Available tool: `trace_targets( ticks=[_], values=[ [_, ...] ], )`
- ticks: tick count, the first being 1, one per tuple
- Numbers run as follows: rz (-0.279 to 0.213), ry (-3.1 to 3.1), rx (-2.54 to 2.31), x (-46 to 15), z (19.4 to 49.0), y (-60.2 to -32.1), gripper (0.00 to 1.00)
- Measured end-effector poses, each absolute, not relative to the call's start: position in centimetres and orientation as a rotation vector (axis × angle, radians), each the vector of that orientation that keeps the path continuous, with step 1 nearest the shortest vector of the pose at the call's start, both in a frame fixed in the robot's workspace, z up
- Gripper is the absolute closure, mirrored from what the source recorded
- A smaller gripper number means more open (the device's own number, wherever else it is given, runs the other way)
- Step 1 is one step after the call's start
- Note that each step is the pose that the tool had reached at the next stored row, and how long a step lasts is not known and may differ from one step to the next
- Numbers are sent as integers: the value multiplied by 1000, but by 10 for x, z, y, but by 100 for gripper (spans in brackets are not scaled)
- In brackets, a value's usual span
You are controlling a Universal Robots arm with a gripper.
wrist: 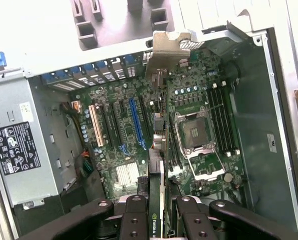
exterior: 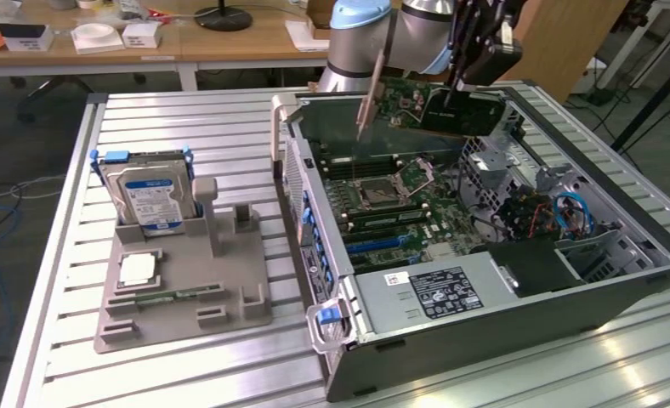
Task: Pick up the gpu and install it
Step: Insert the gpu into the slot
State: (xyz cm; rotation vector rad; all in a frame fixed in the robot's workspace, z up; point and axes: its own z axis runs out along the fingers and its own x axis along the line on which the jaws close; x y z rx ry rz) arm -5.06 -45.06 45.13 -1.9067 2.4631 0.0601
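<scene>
On the tool (exterior: 468, 83) I am seeing the two fingers (wrist: 136, 217) pressing on opposite faces of the gpu (exterior: 440, 109). The tool is standing partly closed and gripping the card by its upper edge.

In the exterior view the gpu is hanging tilted over the far end of the open computer case (exterior: 483, 348), at 12 o'clock from the CPU socket (exterior: 377, 194). Its silver bracket (exterior: 366, 106) is sitting at the card's 9 o'clock end. The card is riding above the motherboard (exterior: 409, 217), clear of the slots.

Through the wrist camera I am looking along the card edge-on. The bracket is lying close to the case's rear wall. The card's line is running between the blue expansion slot (wrist: 137, 120) and the socket.

The power supply (exterior: 437, 289) is sitting in the case at 5 o'clock from the socket.

At 9 o'clock from the case, a grey fixture (exterior: 227, 310) is resting on the slatted tabletop (exterior: 176, 119). A hard drive (exterior: 148, 200) is standing upright at the fixture's 12 o'clock end. A narrow green memory stick (exterior: 176, 296) is lying flat nearer its 6 o'clock end.
</scene>
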Motion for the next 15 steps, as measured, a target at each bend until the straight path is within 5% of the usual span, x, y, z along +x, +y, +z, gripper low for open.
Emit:
trace_targets(
  ticks=[15],
  values=[
    [63, 2349, -2049, -51, 451, -451, 74]
  ],
)
